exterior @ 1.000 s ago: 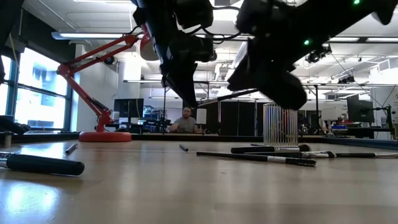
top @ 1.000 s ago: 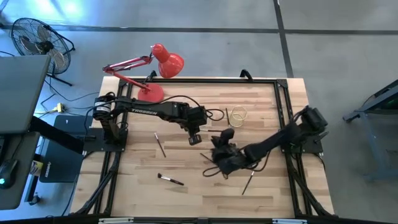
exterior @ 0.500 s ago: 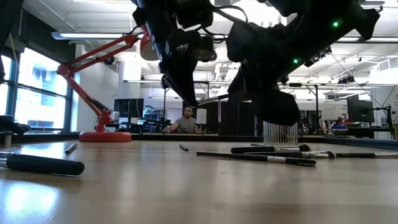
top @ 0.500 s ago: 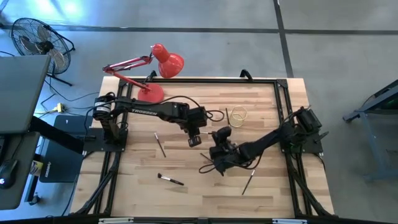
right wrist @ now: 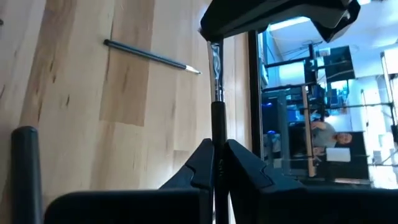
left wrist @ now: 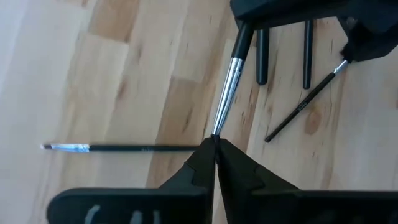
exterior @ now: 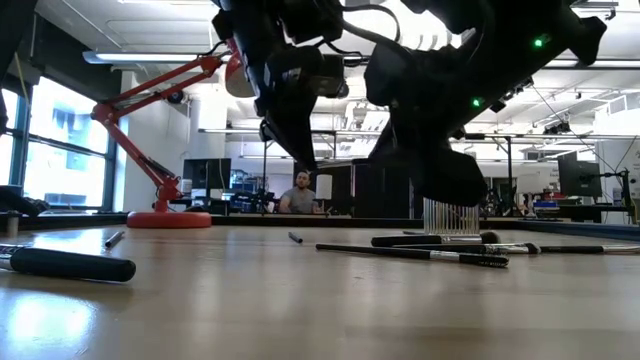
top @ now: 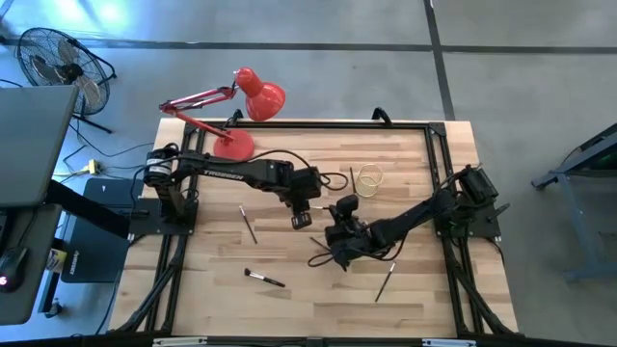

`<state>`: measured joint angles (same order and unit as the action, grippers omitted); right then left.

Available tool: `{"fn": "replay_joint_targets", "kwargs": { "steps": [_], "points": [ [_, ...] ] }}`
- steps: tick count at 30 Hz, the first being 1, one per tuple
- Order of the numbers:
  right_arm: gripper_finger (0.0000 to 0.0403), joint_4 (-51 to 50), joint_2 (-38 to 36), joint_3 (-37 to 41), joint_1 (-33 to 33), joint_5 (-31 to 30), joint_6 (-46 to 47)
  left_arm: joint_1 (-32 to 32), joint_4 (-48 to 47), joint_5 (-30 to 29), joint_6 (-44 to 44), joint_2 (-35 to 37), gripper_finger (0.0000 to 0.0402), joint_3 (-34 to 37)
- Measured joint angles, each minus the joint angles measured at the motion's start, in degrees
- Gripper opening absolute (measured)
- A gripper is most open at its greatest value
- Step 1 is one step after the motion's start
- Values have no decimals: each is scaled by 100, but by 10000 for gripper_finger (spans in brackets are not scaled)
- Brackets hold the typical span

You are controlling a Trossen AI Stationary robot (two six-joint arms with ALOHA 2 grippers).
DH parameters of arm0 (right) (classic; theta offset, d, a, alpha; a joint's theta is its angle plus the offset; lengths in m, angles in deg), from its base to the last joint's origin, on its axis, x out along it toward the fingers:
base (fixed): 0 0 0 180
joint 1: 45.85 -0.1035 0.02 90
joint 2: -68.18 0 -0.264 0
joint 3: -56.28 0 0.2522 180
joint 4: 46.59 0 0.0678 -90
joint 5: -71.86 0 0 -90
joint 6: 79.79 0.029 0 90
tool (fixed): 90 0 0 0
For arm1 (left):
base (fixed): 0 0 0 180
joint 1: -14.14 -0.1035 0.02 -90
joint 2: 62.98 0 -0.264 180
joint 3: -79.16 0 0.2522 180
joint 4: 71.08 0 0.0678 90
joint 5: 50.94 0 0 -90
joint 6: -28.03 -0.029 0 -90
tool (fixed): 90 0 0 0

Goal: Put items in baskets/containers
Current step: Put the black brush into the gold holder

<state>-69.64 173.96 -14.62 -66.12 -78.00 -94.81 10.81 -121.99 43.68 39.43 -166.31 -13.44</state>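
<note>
We see the desk point(top: 424, 289) w/ the lamp point(top: 231, 145) at its far-left corner and the wire cup point(top: 367, 178) near the far edge, right of centre. Mid-desk, the left end effector point(top: 301, 218) and right end effector point(top: 339, 224) sit close together, both on one brush point(left wrist: 227, 87) held between them above the desk. Several brushes point(exterior: 415, 252) lie beneath them. One brush point(top: 249, 224) lies left of centre, another point(top: 263, 279) toward the near edge, a third point(top: 385, 281) nearer the near-right corner.

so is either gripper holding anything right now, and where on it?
Both hold one brush: the left gripper pinches its silvery end, the right gripper its dark handle.
</note>
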Motion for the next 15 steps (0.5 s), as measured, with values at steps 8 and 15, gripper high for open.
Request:
{"fn": "replay_joint_targets", "kwargs": {
  "steps": [8,15],
  "points": [
    [18,-790,-2,-7,2,145,1163,0,384,-2,-94,0,72,-1],
    [17,-2096,-88,-7,-108,72,3209,-2,462,-11,-394,40,117,2]
  ]
}}
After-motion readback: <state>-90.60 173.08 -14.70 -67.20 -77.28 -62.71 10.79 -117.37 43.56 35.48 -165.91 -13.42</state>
